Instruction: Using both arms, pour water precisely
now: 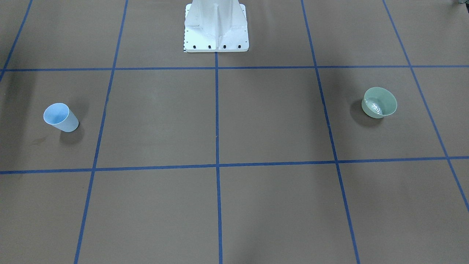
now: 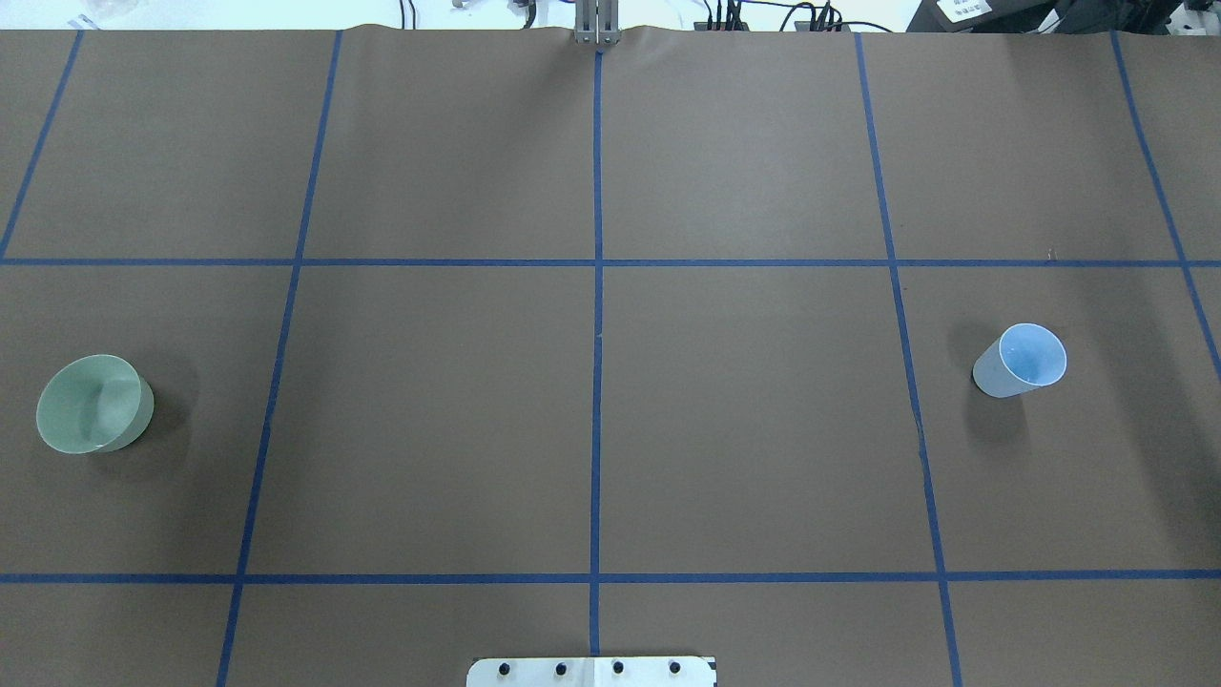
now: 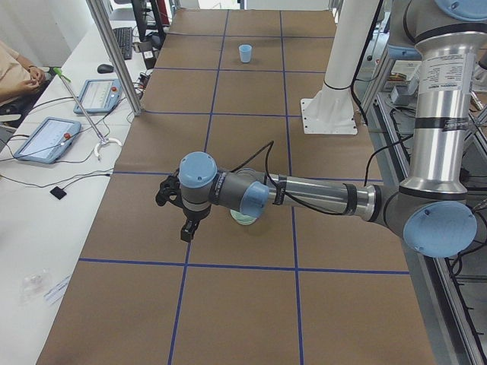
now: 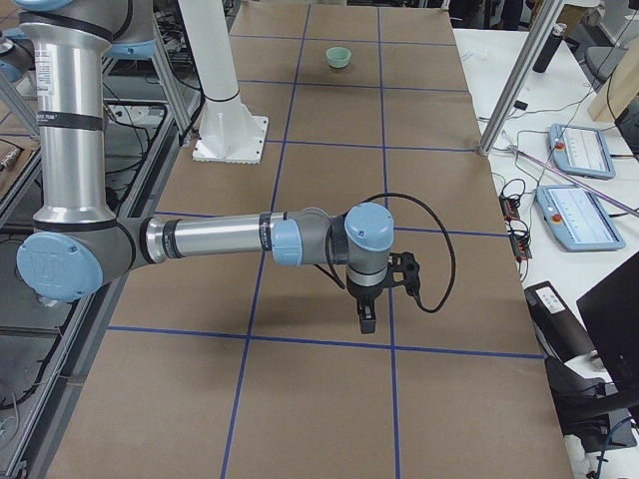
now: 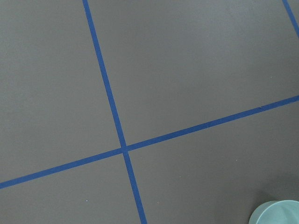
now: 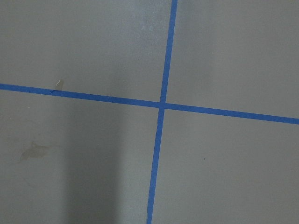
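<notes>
A pale green bowl [image 1: 379,102] stands on the brown table at the robot's left [image 2: 93,404]. The water [image 1: 374,107] shows as a white glint inside it. A light blue cup [image 1: 61,117] stands at the robot's right [image 2: 1021,360]. The left arm [image 3: 319,196] reaches high over the table and partly hides the bowl [image 3: 243,218]. Its gripper [image 3: 187,230] points down just beyond the bowl. The bowl's rim shows in the left wrist view [image 5: 275,213]. The right arm [image 4: 220,239] reaches out high, with its gripper [image 4: 366,317] pointing down. I cannot tell whether either gripper is open or shut.
The white pedestal [image 1: 216,25] stands at the robot's edge of the table. Blue tape lines [image 2: 597,286] divide the brown cover into squares. Side benches hold control tablets [image 3: 46,138] [image 4: 574,215] and cables. A faint stain [image 6: 32,150] marks the cover below the right wrist.
</notes>
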Robot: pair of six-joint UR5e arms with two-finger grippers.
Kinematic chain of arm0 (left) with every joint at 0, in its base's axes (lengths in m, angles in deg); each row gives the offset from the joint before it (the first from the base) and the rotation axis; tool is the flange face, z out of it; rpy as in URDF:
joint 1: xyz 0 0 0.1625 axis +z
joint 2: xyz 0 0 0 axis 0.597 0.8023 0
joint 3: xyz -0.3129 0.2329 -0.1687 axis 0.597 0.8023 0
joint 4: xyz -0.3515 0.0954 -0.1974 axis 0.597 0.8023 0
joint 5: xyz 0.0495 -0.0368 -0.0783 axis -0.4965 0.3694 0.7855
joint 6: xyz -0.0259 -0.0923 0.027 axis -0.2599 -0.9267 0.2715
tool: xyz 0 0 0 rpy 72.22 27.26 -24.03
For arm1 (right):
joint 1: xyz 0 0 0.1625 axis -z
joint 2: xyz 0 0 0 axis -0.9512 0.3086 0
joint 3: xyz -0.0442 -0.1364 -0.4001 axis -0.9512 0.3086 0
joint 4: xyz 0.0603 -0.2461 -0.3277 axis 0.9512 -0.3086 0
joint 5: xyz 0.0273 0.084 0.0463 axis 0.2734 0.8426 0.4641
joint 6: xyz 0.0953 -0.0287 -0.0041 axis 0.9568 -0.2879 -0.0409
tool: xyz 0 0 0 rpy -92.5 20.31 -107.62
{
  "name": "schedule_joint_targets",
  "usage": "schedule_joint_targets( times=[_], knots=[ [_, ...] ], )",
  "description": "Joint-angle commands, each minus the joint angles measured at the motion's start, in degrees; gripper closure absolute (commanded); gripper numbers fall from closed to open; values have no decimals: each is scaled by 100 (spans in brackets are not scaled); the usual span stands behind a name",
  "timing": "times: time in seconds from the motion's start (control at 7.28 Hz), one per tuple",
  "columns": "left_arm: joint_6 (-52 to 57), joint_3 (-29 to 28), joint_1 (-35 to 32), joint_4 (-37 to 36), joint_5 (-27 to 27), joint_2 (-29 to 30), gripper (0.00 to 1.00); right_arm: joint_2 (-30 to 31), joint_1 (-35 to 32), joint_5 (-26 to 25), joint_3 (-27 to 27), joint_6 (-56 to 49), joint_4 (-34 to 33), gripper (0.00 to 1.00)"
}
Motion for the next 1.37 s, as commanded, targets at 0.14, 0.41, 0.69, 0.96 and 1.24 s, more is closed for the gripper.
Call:
schedule_joint_targets(
  times=[0.14, 0.41, 0.69, 0.96, 1.24],
  knots=[
    [-916, 25, 787, 307, -28, -46, 0, 0, 13, 0, -3, 0, 0, 0],
    [-1402, 8, 1261, 622, -90, -194, 0, 0, 13, 0, 6, 0, 27, 0],
    [-2452, 8, 1710, 1613, -317, -589, 0, 0, 13, 9, -3, 0, 27, 0],
    [-3281, -1, 2438, 2152, -756, -801, 0, 0, 13, 9, 6, 0, 27, 0],
    [-3425, -28, 2695, 2207, -793, -889, 0, 9, 13, 9, 6, 0, 27, 0]
  ],
)
